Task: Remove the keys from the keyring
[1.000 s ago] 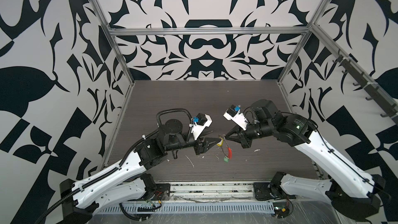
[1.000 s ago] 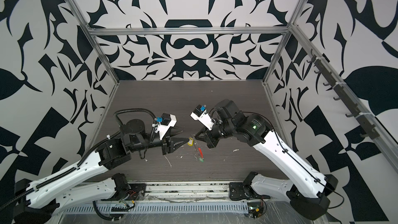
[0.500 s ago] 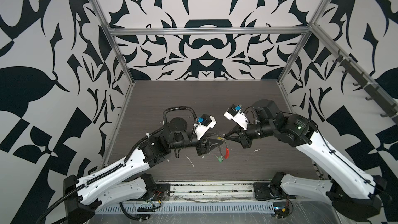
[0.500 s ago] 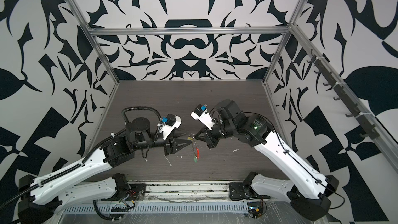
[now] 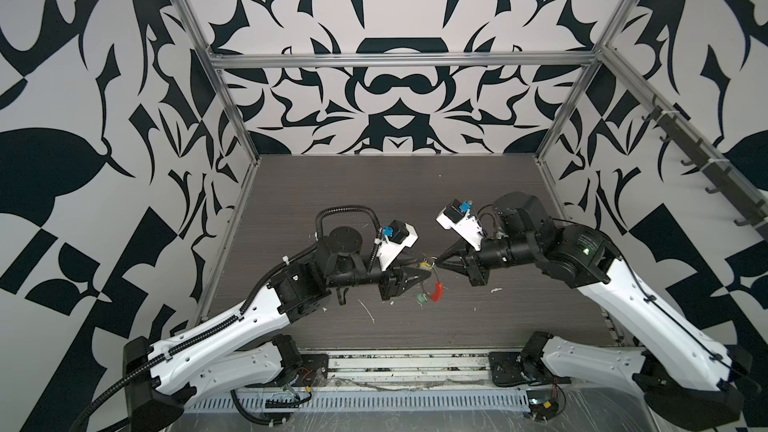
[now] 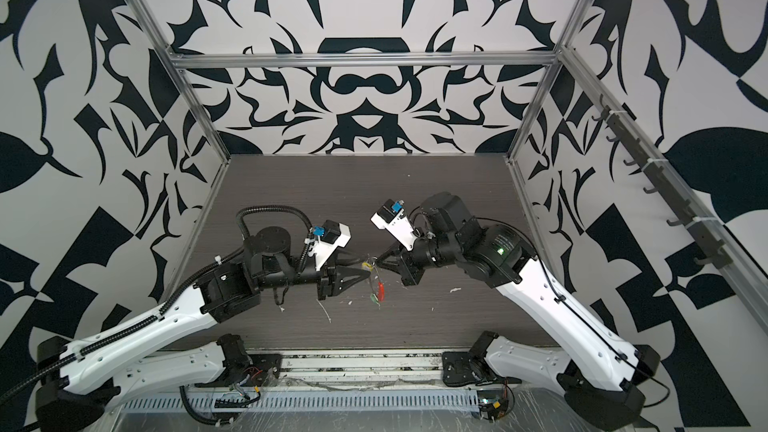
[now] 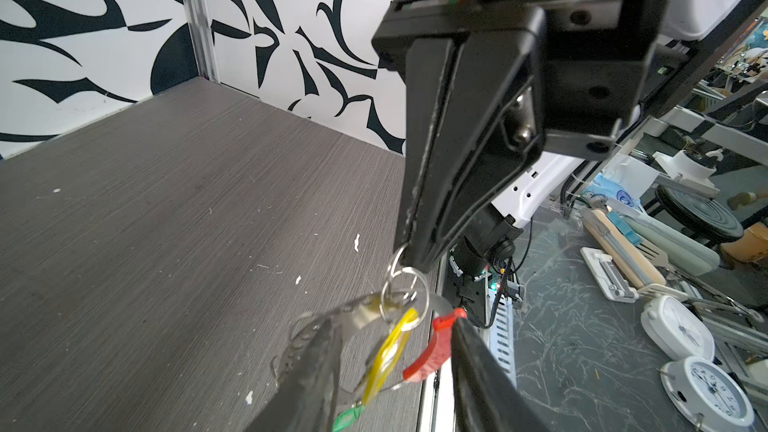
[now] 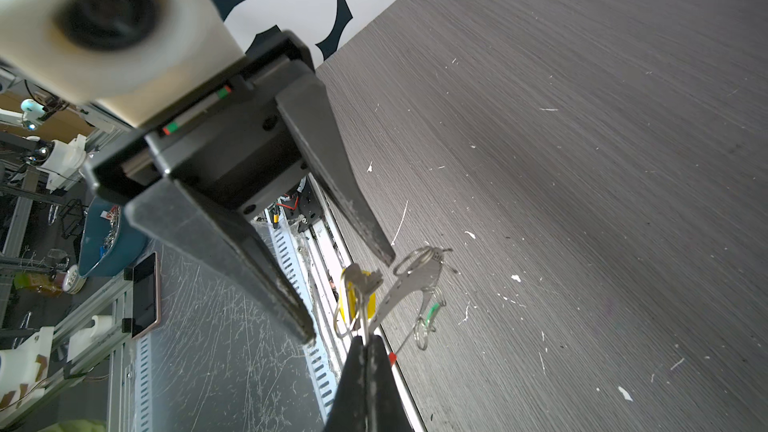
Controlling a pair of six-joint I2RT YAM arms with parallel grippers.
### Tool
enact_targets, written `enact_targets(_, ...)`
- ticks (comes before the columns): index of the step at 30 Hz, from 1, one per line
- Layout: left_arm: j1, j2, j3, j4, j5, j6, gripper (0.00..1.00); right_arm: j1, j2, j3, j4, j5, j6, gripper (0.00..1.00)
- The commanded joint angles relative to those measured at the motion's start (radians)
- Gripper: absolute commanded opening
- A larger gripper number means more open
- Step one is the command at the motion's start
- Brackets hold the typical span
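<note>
The keyring hangs above the table between both arms, and its red sleeve (image 5: 436,290) and green tag dangle lowest in both top views. My right gripper (image 8: 365,338) is shut on the keyring's thin wire (image 8: 344,317). One silvery key (image 8: 362,280) carries a yellow tag (image 7: 390,353). A second key (image 8: 411,282) hangs beside a green tag (image 8: 432,311). My left gripper (image 7: 392,326) is open, its fingers (image 7: 307,371) on either side of the yellow tag and the sleeve (image 7: 436,347). The key blade (image 7: 361,313) rests against one fingertip and the sleeve touches the other finger.
White scraps (image 5: 368,310) dot the dark wood-grain table (image 5: 374,201). A metal rail (image 5: 399,363) with both arm bases runs along the front edge. Patterned walls close in the back and sides. Clocks (image 7: 677,330) and clutter lie beyond the table's edge.
My left gripper has hardly moved beside the hanging keys, and its fingers straddle the yellow tag. The right gripper has kept its hold and hardly moved.
</note>
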State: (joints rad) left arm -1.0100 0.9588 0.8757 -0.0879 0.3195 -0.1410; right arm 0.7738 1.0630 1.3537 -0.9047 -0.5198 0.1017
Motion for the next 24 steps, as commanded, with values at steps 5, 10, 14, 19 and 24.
enact_targets(5, 0.002, 0.013, -0.009, 0.011, -0.002, -0.011, 0.30, 0.000, -0.026, 0.007, 0.063, -0.008, 0.017, 0.00)
enact_targets(10, 0.002, 0.014, -0.006, 0.013, -0.015, -0.010, 0.12, 0.000, -0.038, -0.003, 0.077, 0.001, 0.027, 0.00)
enact_targets(14, 0.002, 0.003, -0.009, 0.008, -0.032, -0.013, 0.00, 0.001, -0.058, -0.024, 0.106, 0.024, 0.046, 0.00)
enact_targets(19, 0.003, -0.017, -0.019, -0.007, -0.072, -0.021, 0.00, 0.001, -0.093, -0.059, 0.166, 0.045, 0.082, 0.00)
enact_targets(24, 0.003, -0.031, -0.032, -0.019, -0.098, -0.032, 0.00, 0.001, -0.123, -0.105, 0.241, 0.041, 0.116, 0.00)
